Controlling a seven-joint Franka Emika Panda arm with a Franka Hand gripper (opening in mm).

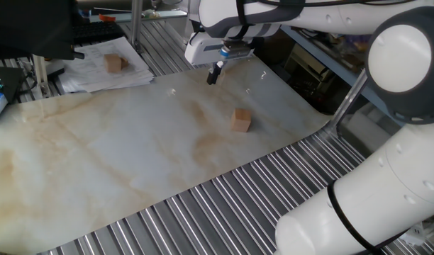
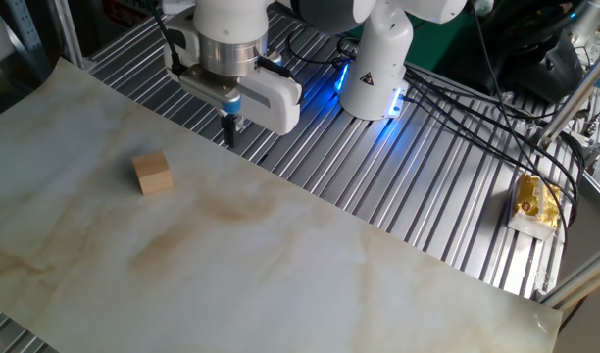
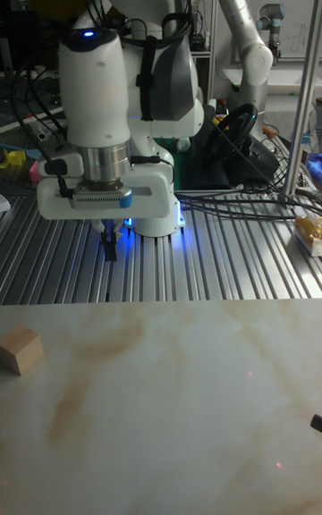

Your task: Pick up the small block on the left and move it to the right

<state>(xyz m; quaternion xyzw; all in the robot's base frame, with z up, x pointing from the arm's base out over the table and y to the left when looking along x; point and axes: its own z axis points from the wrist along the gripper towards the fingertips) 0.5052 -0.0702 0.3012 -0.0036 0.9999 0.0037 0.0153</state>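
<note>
— Looking for the small block (image 1: 241, 120): where does it sit from the gripper (image 1: 214, 74)?

— In one fixed view it lies right of centre on the marbled sheet (image 1: 118, 156), below and a little right of the fingertips. In the other fixed view the small block (image 2: 153, 174) is at the left, lower left of the gripper (image 2: 229, 131). The tall fixed view puts it at the left edge (image 3: 20, 350), with the gripper (image 3: 109, 252) above and to its right.

— Touching?

— No, well apart; the gripper hangs over the sheet's far edge near the ribbed table (image 2: 398, 186).

— Long axis?

— None to speak of (it is a cube), though its faces look turned slightly.

— And the fingers?

— Together, or nearly so; they look like one dark tip, though they are small in every view. They hold nothing.
</note>
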